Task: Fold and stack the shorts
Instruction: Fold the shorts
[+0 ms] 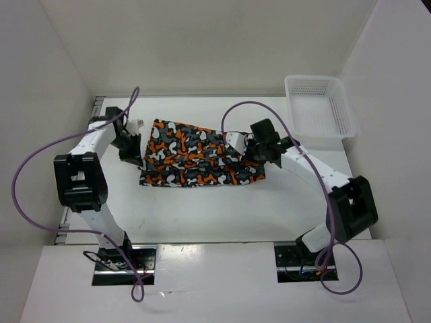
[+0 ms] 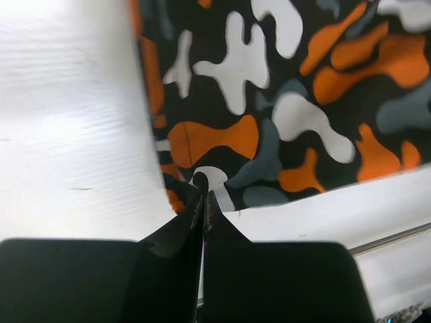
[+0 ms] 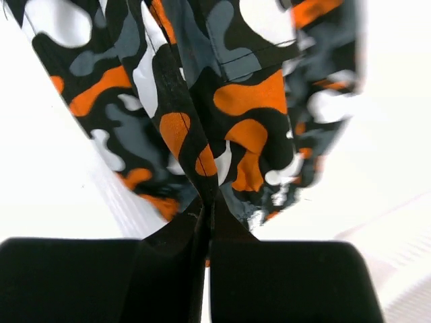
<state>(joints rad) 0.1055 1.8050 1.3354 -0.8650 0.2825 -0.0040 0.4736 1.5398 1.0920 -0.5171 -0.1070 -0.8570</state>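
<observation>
The soft cloth shorts printed with orange, black, white and grey blobs (image 1: pixel 195 158) lie spread mid-way across the white bench (image 1: pixel 202 208), between the two arms. The left gripper (image 2: pixel 203 196) has its jaws pressed together on the shorts' left edge, and the right gripper (image 3: pixel 206 202) has its jaws pinched tight on a bunched fold at the right edge. A white plastic mesh basket (image 1: pixel 345 111) sits at the far right corner, well apart.

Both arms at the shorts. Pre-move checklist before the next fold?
1. Left hand shut on the shorts at a corner: ok, thin bite.
2. Right hand shut on the opposite edge: ok, cloth bunched into it.
3. Shorts flat between the hands: not ok, folds gather near the right hand.
4. Basket apart from the shorts: ok.
5. Purple cable off the cloth: ok.
</observation>
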